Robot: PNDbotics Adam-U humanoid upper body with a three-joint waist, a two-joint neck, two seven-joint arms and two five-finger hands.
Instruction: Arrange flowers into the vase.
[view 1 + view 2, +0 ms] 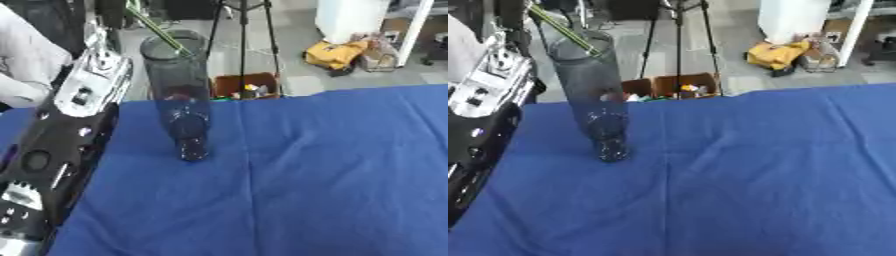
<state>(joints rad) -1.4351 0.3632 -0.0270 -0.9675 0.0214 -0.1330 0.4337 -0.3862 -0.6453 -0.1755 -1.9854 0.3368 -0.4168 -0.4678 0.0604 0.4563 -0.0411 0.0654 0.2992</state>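
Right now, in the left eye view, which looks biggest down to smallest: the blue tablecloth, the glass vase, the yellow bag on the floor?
1. Blue tablecloth, by far.
2. Glass vase.
3. Yellow bag, though it lies farther away, so its true size is unsure.

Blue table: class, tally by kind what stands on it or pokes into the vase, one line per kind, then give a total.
Clear vase standing on the blue cloth: 1
Green stem slanting into the vase mouth: 1
Flower heads in view: 0
Total: 2
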